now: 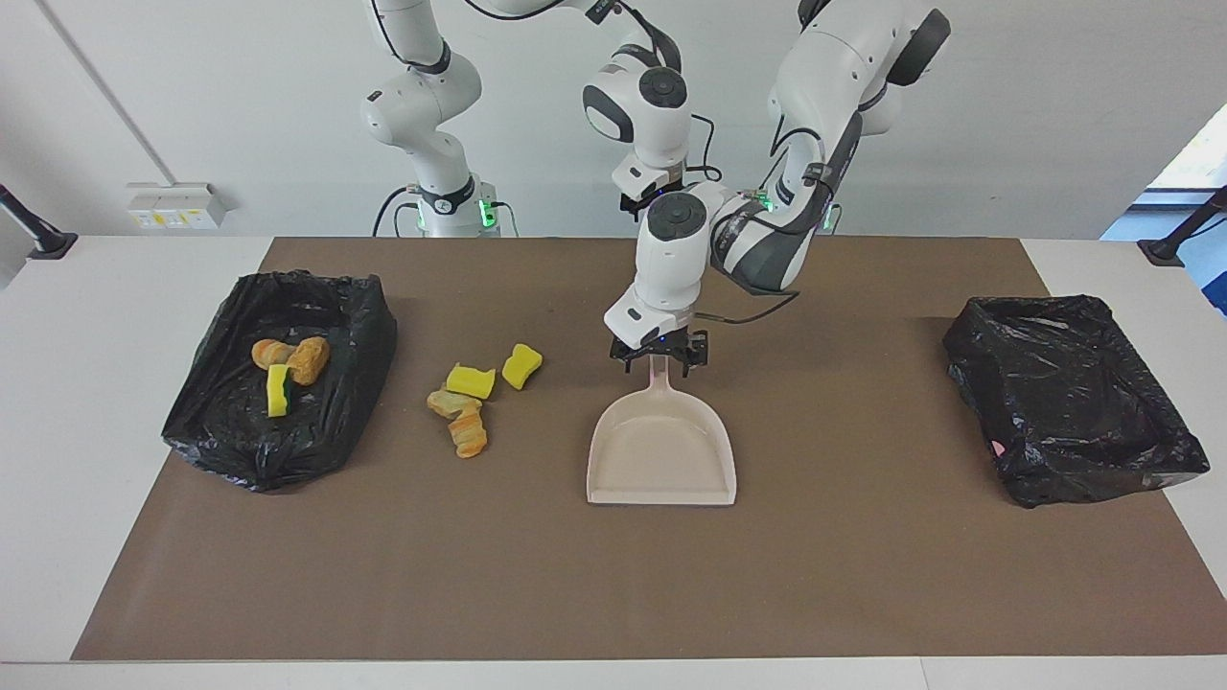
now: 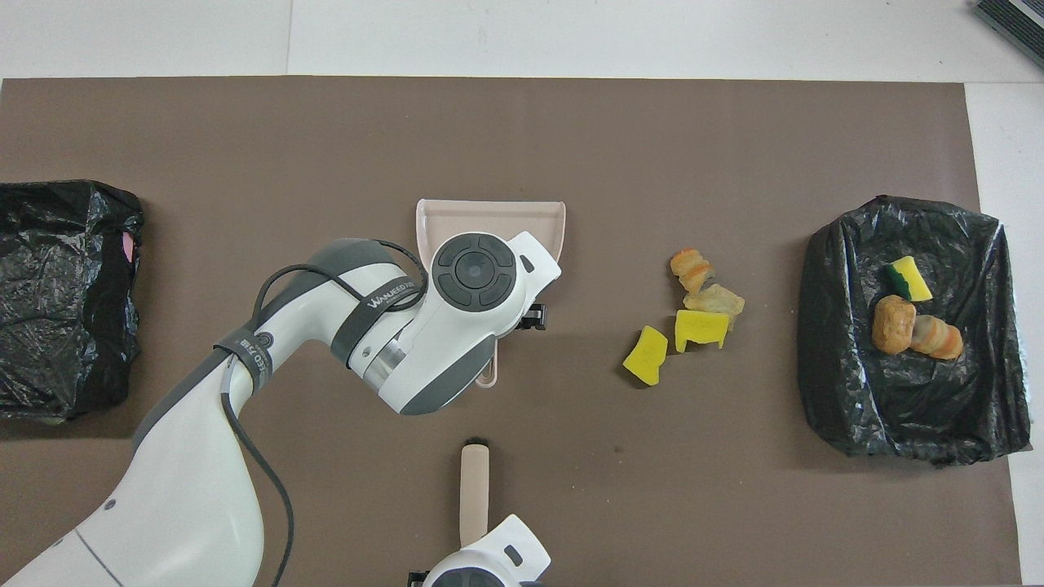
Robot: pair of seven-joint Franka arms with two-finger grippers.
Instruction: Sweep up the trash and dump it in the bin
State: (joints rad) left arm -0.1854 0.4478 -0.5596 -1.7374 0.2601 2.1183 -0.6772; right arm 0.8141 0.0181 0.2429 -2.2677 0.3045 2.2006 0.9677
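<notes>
Trash: four loose bits on the mat (image 1: pixel 863 594), a tight cluster toward the right arm's end of the table. Two yellow sponge chunks (image 1: pixel 471 381) sit nearer the robots; two tan-orange striped pieces (image 1: pixel 468 436) lie just beside them, farther out. Three more bits (image 1: pixel 288 364) already lie in the black-lined bin (image 1: pixel 364 326) at that same end: two bread-like pieces and a yellow-and-green sponge. So part of the job looks done.

Dustpan (image 1: pixel 661 450) lies flat at mid-table, mouth turned away from the robots, handle toward them, well apart from the loose cluster. Nothing in it.

Left gripper (image 1: pixel 659 353) is just above the dustpan's handle, still coming down. Fingers look spread, not yet clenched; I see no grip made. The overhead view hides much of the handle under the wrist.

Brush (image 2: pixel 474 489) lies on the mat nearer the robots than the dustpan, in line with its handle. Right gripper (image 1: pixel 652 203) hangs low above that edge of the mat, released, holding nothing; that arm waits.

A second lined bin (image 1: pixel 1074 402) sits at the left arm's end, apparently empty save a small pink fleck near its rim.

Step in hand, as I read it: taking up the dustpan for another round.

Next move calls for closing squarely on the thin handle, then bringing the pan's mouth beside the cluster. The brush must also be picked up. Risk: a thin handle may twist in the grip.
</notes>
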